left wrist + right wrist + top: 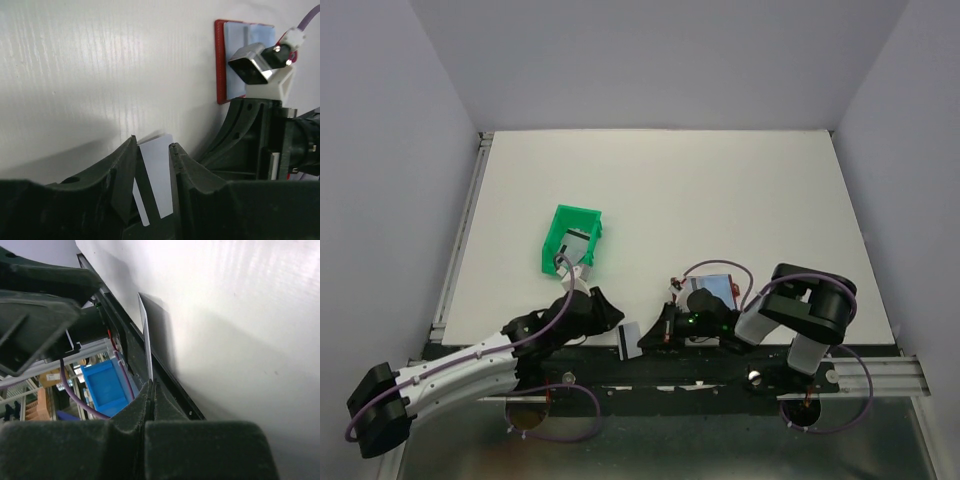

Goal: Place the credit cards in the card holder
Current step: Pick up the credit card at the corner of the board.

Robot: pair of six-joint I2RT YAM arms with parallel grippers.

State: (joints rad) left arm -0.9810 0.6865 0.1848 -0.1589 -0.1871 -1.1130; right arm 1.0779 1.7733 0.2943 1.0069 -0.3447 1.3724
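Hidden: the card holder (235,35) lies partly under the right arm and its wrist camera. Only a red border and a patch of light blue lining show.
Hard to make out: the grey cards (578,246) inside the green tray (560,225) blur into one patch from above, so their number cannot be told.
Cut off: in the left wrist view the sides of the credit card (629,342) are partly hidden behind the fingers. From the right wrist it shows only as a thin edge.
Count: one credit card outside the tray, one card holder, one green tray, two arms.
Credit card, look: a thin, pale silvery rectangle with a dark stripe along one edge.
Credit card, place: at the near edge of the tabletop (720,190), about the middle, between the two pincers.
Card holder, place: on the tabletop close to the near edge, right of the middle.
Green tray, place: on the left half of the tabletop, well apart from the card holder.
Left pincer (153,141): the jaws are partly open, close to the credit card. A sliver of space shows beside one finger, and whether the other touches the card cannot be told.
Right pincer (151,385): the jaws are pressed together on the credit card, which sticks out from between the tips.
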